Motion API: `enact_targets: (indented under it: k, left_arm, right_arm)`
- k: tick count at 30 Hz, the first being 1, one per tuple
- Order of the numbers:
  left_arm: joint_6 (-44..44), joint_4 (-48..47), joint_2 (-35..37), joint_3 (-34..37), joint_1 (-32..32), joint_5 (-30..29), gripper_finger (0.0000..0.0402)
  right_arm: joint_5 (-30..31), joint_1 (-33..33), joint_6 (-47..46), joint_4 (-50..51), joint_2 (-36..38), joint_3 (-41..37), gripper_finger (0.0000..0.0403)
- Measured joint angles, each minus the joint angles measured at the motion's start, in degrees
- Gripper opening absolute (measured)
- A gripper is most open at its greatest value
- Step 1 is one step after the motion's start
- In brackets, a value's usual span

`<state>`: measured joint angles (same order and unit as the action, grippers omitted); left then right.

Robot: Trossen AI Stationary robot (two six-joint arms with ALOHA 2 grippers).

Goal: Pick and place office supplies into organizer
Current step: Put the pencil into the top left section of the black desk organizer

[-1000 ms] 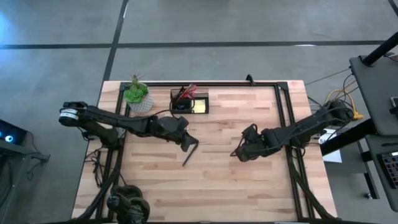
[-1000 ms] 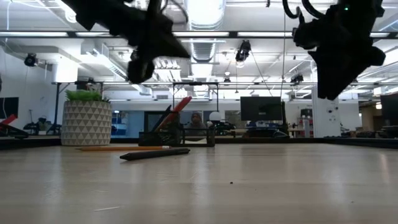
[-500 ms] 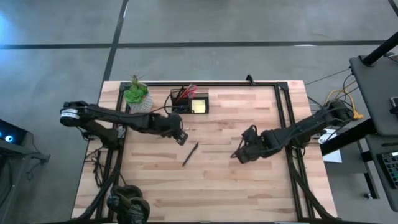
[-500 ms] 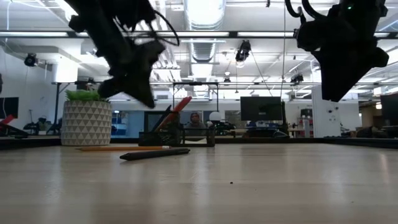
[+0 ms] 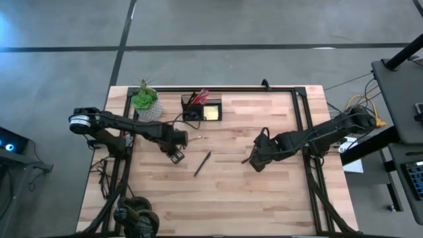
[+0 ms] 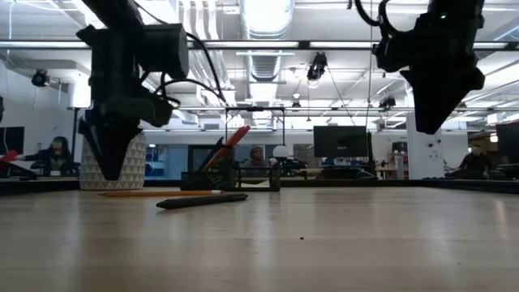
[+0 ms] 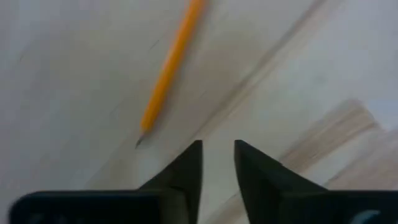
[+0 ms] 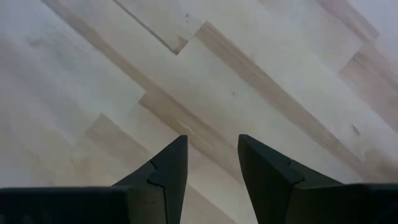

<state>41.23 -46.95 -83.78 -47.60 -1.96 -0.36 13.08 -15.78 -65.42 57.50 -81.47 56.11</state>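
My left gripper [image 5: 176,157] points straight down over the table's left middle, open and empty [image 7: 217,152]. An orange pencil [image 7: 169,68] lies flat on the wood just beyond its fingertips [image 5: 193,137]. A black pen [image 5: 202,163] lies flat to the gripper's right [image 6: 201,200]. The black organizer [image 5: 201,108] stands at the far edge and holds red-handled scissors [image 6: 235,136], dark pens and a yellow sticky-note pad [image 5: 212,113]. My right gripper [image 5: 254,160] hangs open and empty [image 8: 211,149] above bare wood, right of centre.
A potted green plant [image 5: 145,100] in a white pot stands left of the organizer, behind my left gripper in the low view. Black frame rails [image 5: 301,112] run along the table's far, left and right sides. Bare wood stretches toward the near edge [image 5: 218,205].
My left gripper has gone down and toward the table's left edge, away from the black pen, and has tipped from a slant to pointing straight down. The pen and the pencil lie where they were.
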Motion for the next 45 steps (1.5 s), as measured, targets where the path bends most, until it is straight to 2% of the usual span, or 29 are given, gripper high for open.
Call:
enact_targets:
  k: [5, 9, 13, 16, 23, 25, 34, 41, 45]
  left_arm:
    - [3.4, -3.1, 1.5, 0.1, 0.1, -1.8, 0.0121]
    - [5.0, -7.4, 1.6, 0.2, -1.1, -2.2, 0.0124]
    - [8.3, -7.6, 1.5, 0.9, -4.0, -3.1, 0.0124]
    - [9.1, -6.5, 1.5, 1.2, -5.8, -2.1, 0.0108]
    - [10.2, -3.9, 1.5, 2.3, -8.3, -1.9, 0.0017]
    - [12.6, -2.7, 1.5, 3.1, -8.7, -1.9, 0.0005]
    - [24.3, 6.3, 2.2, 6.3, -8.6, -1.3, 0.0008]
    - [24.5, 5.1, 3.5, 5.8, -8.3, -1.6, 0.0008]
    - [25.9, 0.5, 4.1, 5.9, -8.0, -1.4, 0.0008]
  right_arm:
    - [0.0, 2.2, 3.4, -0.7, 0.0, 0.2, 0.0137]
    - [0.0, 3.5, 5.5, -1.2, 0.0, 0.5, 0.0137]
    - [-0.1, 4.5, 6.1, -1.7, 0.0, 0.8, 0.0137]
    - [0.0, 5.1, 6.2, -2.6, 0.0, 0.8, 0.0137]
    - [0.0, 5.2, 6.0, -6.0, 0.0, 0.8, 0.0137]
    - [0.0, 5.2, 5.8, -6.7, 0.0, 0.8, 0.0137]
    - [0.0, 5.2, 5.0, -7.3, 0.0, 0.8, 0.0137]
    - [0.4, 5.2, 5.7, -7.3, 0.0, 0.8, 0.0137]
    - [0.4, 5.2, 5.9, -7.3, 0.0, 0.8, 0.0137]
